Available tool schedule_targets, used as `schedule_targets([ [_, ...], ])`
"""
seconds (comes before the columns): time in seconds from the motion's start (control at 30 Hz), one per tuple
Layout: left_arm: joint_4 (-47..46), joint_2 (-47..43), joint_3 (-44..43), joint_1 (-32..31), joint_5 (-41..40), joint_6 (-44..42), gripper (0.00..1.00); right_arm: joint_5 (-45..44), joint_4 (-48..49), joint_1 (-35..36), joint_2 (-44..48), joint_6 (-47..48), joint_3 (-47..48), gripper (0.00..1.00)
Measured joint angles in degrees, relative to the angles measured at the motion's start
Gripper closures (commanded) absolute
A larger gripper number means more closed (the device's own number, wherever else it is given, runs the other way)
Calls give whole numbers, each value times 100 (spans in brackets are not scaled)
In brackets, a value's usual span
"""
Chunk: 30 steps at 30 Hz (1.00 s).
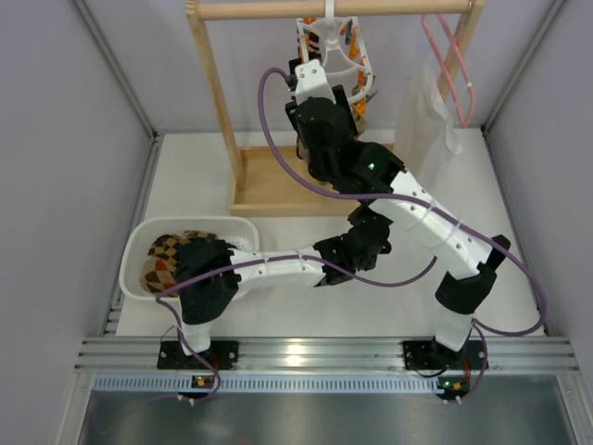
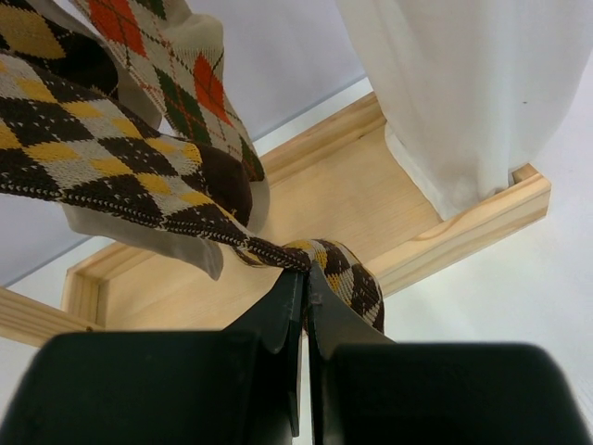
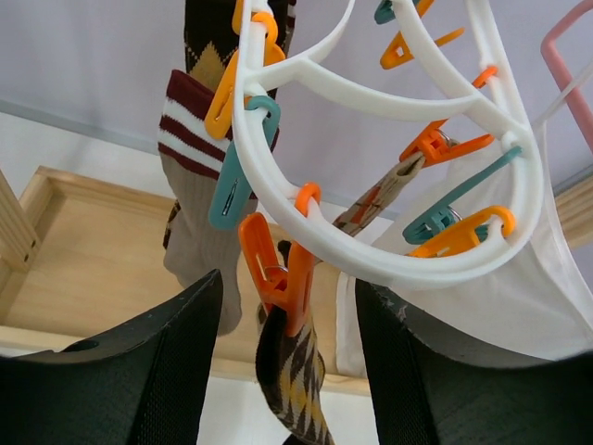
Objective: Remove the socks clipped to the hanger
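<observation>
The left pincer [image 2: 306, 274] is clamping tight on a brown sock [image 2: 120, 176] above the wooden tray [image 2: 334, 195]. The right pincer [image 3: 289, 287] is standing wide around an orange clip [image 3: 278, 269] gripping the same sock [image 3: 296, 385] under the white hanger [image 3: 389, 267].

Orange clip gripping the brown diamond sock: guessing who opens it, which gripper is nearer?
Right. The right gripper has its jaws open either side of the orange clip; the left gripper sits lower, below the hanger, shut on the same sock.

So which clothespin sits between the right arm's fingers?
The orange clothespin gripping the brown argyle sock, lowest on the hanger; the teal pin beside it hangs above the fingers.
</observation>
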<state>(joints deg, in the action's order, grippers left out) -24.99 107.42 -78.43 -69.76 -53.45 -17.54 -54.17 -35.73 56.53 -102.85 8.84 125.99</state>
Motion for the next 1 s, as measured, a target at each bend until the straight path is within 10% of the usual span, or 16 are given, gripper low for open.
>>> schedule_targets([
  [0.53, 0, 0, 2, -4, 4, 111, 100, -345, 527, -122, -387, 264, 11, 59],
  [0.77, -7, -2, 122, -2, 59, 264, 100, -535, 680, -122, -387, 354, 11, 86],
  [1.0, -17, -26, 380, 11, 153, 520, 100, -566, 697, -122, -387, 337, 11, 75],
])
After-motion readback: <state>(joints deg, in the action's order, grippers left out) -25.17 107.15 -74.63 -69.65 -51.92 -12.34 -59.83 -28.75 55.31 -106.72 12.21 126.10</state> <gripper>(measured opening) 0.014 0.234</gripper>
